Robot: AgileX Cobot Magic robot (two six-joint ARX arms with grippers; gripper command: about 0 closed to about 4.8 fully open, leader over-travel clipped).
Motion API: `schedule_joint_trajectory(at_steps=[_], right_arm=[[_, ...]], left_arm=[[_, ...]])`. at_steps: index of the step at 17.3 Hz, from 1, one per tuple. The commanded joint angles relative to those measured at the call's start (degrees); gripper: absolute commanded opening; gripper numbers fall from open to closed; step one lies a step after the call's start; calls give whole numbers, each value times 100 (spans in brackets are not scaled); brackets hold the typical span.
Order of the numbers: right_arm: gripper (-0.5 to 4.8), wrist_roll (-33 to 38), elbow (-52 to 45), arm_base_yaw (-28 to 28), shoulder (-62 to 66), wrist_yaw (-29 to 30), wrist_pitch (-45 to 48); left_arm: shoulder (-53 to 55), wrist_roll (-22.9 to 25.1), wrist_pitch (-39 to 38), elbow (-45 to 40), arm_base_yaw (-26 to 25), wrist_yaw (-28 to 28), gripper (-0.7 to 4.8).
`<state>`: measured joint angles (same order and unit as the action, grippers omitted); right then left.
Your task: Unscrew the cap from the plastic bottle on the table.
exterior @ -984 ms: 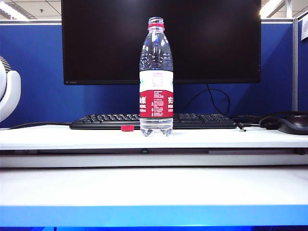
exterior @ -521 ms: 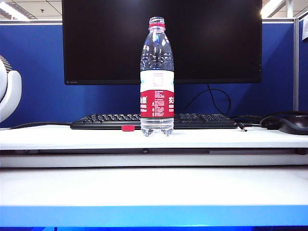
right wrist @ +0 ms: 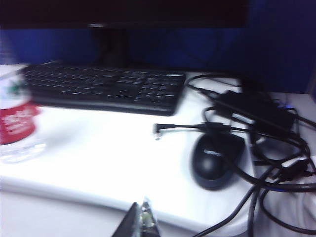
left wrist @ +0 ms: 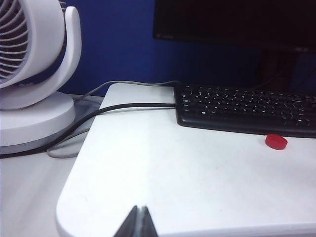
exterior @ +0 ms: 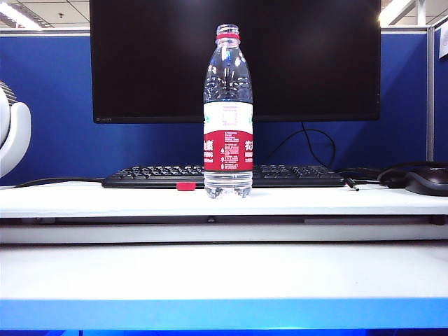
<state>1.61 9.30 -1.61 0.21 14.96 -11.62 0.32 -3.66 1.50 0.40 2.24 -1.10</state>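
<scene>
On the counter [exterior: 84, 199], just in front of the keyboard [exterior: 161, 175], your bottle [exterior: 227, 112] stands upright with its neck bare, only the thin red ring left around it. The cap [exterior: 185, 186] lies flat on the white surface just beside the bottle's base, apart from it. You can take the unscrewing as finished.

Your left gripper [left wrist: 138, 220] hangs low at the near edge with its jaws pressed together, holding nothing; the fan [left wrist: 34, 74] stands off to its side. Your right gripper [right wrist: 140, 217] is likewise closed and empty, near the mouse [right wrist: 215, 159] and the tangle of cables. Neither arm shows in the exterior view.

Compared with a second ago, bottle and cap sit almost where they were; nothing on the counter has been disturbed. The right wrist picture is blurred.
</scene>
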Motion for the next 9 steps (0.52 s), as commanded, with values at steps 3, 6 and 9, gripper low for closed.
schedule_joint_trajectory(at_steps=[3, 6, 9], right_arm=[[-6, -15, -817, -57, -9, -376, 1438], [-6, -13, -901, -66, -9, -612, 1397], [-6, -13, -901, -63, -9, -918, 1397]], left_arm=[[-13, 20, 72, 2, 7, -22, -3], [-13, 20, 72, 2, 7, -22, -3], [-13, 20, 72, 2, 7, -22, -3]])
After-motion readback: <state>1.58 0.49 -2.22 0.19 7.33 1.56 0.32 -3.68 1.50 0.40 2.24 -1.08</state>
